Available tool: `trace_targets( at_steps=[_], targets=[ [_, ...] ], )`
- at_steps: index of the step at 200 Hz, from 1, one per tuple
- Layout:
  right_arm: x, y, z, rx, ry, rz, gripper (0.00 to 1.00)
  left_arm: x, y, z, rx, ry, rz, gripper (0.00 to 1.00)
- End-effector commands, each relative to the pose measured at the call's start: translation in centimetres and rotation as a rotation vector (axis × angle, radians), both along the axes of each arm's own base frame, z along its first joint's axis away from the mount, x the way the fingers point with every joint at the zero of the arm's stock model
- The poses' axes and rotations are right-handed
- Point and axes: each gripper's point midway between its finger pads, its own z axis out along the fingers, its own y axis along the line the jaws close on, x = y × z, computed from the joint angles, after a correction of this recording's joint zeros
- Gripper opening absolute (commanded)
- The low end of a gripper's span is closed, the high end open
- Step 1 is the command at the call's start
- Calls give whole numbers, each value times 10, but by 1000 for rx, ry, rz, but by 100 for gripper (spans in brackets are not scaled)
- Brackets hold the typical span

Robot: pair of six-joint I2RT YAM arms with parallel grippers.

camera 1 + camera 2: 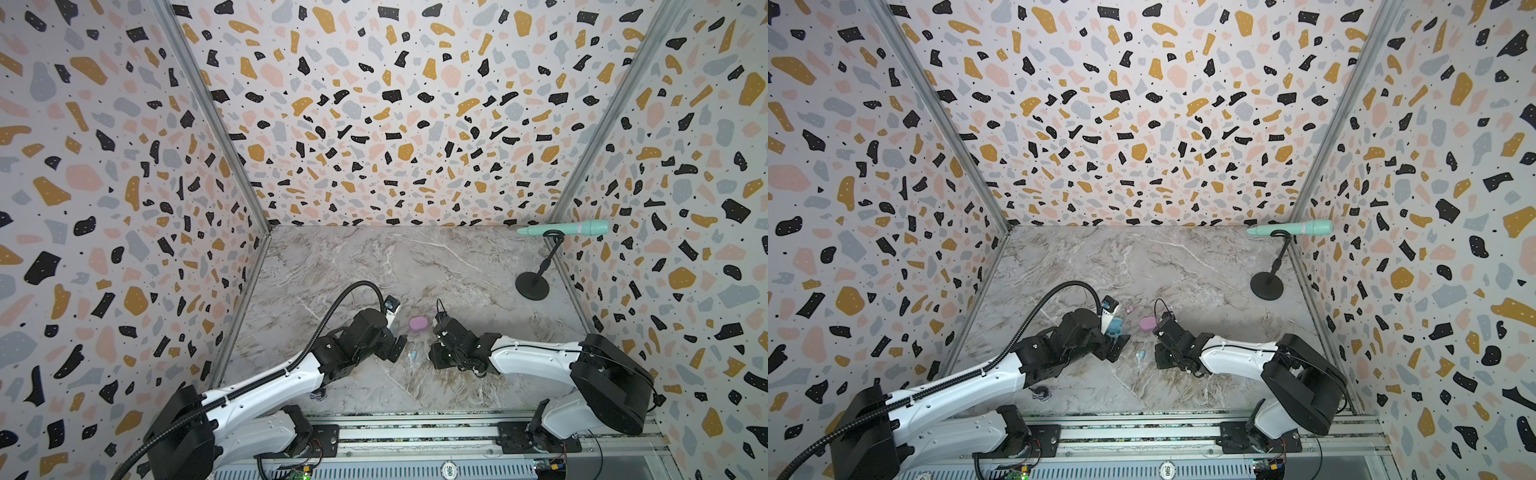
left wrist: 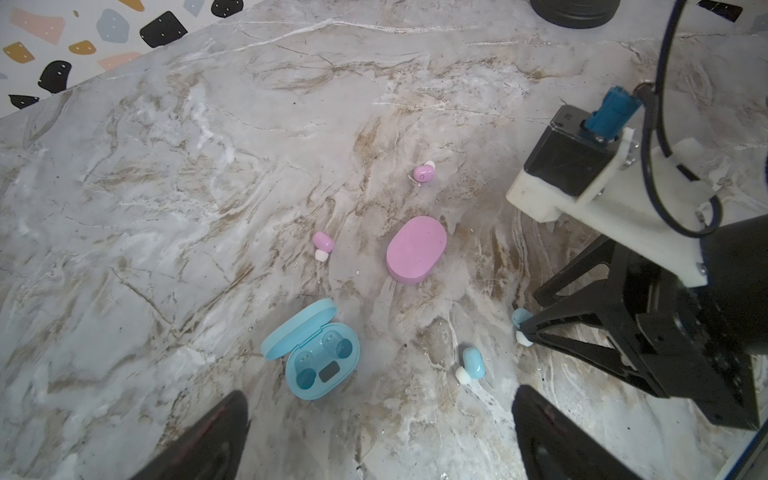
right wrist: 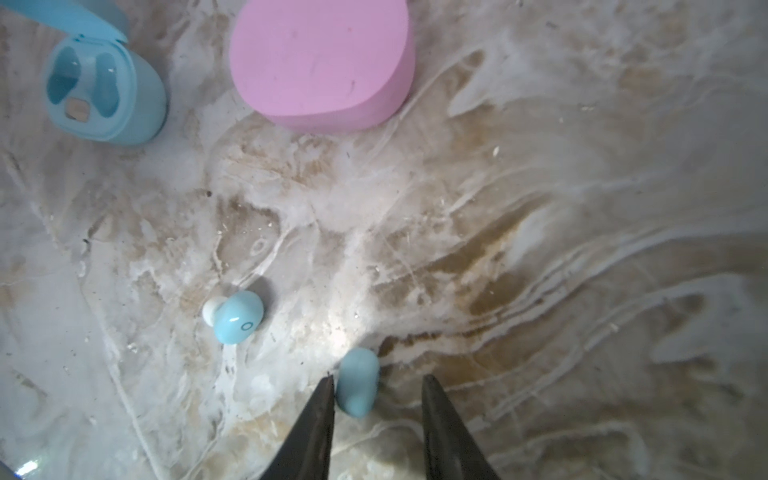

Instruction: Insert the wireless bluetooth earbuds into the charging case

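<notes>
In the left wrist view a pale blue charging case (image 2: 316, 353) lies with its lid open and both sockets empty. A closed pink case (image 2: 415, 249) lies beyond it. Two pink earbuds (image 2: 424, 171) (image 2: 323, 245) lie loose on the marble. One blue earbud (image 3: 237, 318) lies free. The other blue earbud (image 3: 357, 386) sits between the jaws of my right gripper (image 3: 379, 379): one finger is against it, and a gap remains at the other. My left gripper (image 2: 380, 399) is wide open over bare table near the blue case.
A teal microphone (image 1: 565, 227) on a black stand with a round base (image 1: 532, 284) stands at the back right. A small dark object (image 1: 318, 395) lies near the front edge. Patterned walls close in the table on three sides.
</notes>
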Motion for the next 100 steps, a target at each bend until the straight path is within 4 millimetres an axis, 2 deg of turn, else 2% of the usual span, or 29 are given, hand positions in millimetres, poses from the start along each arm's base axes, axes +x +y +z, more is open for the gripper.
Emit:
trace_targets(
  at_steps=[1, 100],
  targets=[
    [0, 0, -2, -35, 5, 4, 36, 5, -8, 18, -25, -33, -10, 100],
    [2, 10, -3, -18, 17, 19, 29, 4, -9, 19, -30, -34, -15, 100]
  ],
)
